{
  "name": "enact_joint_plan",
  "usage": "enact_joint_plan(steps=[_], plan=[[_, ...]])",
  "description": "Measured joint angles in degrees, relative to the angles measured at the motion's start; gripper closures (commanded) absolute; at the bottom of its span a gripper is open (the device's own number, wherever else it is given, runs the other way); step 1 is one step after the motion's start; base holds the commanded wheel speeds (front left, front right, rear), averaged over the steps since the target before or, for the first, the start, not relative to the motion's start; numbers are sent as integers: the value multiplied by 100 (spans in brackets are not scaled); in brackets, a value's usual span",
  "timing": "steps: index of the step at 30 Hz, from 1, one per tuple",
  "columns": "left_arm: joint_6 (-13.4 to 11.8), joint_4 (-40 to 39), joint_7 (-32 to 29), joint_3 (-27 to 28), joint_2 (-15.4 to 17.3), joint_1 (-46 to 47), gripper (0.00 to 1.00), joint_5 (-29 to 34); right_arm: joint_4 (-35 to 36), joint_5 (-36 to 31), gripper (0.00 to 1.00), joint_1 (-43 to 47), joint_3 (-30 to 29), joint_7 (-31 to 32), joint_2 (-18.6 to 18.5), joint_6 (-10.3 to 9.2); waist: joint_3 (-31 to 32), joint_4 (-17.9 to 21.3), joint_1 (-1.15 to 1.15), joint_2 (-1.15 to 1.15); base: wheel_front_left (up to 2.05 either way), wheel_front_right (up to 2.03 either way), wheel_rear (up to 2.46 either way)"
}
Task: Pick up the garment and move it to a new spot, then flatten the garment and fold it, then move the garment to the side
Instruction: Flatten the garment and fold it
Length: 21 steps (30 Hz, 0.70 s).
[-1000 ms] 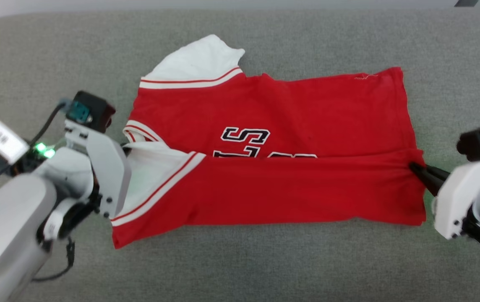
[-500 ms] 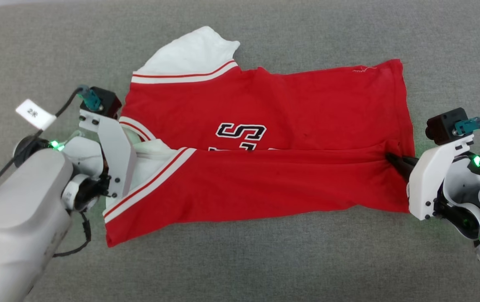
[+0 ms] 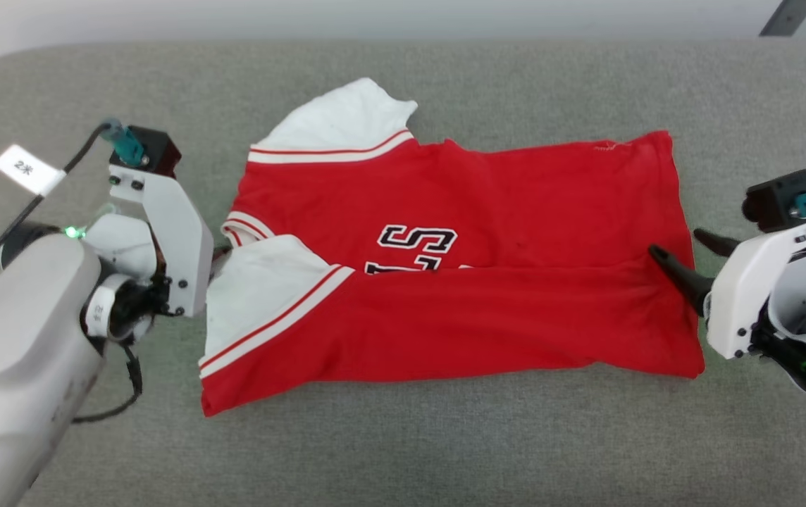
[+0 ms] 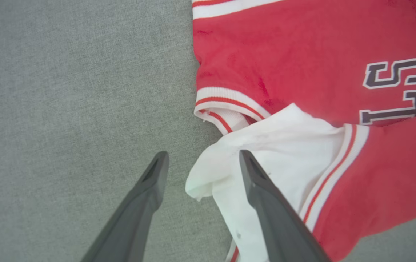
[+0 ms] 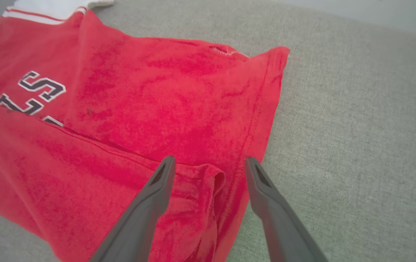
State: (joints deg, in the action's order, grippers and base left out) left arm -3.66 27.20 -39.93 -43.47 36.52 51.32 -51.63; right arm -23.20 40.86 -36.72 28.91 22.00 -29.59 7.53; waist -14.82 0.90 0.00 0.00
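at the left, left gripper point(image 4: 203, 154) with jaws spread wide, holding nothing, 1 finger over the grey cushion point(image 3: 403, 436), the other over the tip of the near white sleeve point(image 3: 262, 282). just right of it, the garment point(image 3: 480, 211), lying on the middle of the cushion between the 2 grippers. appears moved and flattened already, with 1 lengthwise fold made: near long edge laid over toward the middle, hiding the lower part of the dark print point(image 3: 417, 239). likely left to do: the far half with its white sleeve point(image 3: 339, 116) unfolded as yet, then any crosswise fold, then the move to the side. long axis across the head view, collar and sleeves to the left, hem point(image 3: 678, 211) to the right. at the right, right gripper point(image 3: 676, 241) with jaws wide too, empty, tips over the folded hem corner.
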Motion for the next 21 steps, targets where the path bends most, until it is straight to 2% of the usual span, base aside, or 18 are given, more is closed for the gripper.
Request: enact_joint_plan(steps=[6, 14, 17, 21], plan=[[-573, -849, -558, 67, 274, -478, 0, -293, 333, -274, 0, 292, -534, -670, 0, 0, 214, -68, 0, 0, 0, 0, 0], [-1361, -1775, -1187, 67, 645, -1131, 0, -561, 978, -999, 0, 865, -1525, -1518, 453, 0, 383, -14, 0, 0, 0, 0, 0], [-1555, -1915, -1293, 52, 704, -1366, 0, -653, 1289, -1255, 0, 1133, -1901, -1655, 671, 0, 409, 70, 0, 0, 0, 0, 0], [-1653, -1926, -1268, 56, 736, -1629, 0, -733, 1752, -1505, 0, 1486, -2326, -1691, 949, 0, 426, 202, 0, 0, 0, 0, 0]])
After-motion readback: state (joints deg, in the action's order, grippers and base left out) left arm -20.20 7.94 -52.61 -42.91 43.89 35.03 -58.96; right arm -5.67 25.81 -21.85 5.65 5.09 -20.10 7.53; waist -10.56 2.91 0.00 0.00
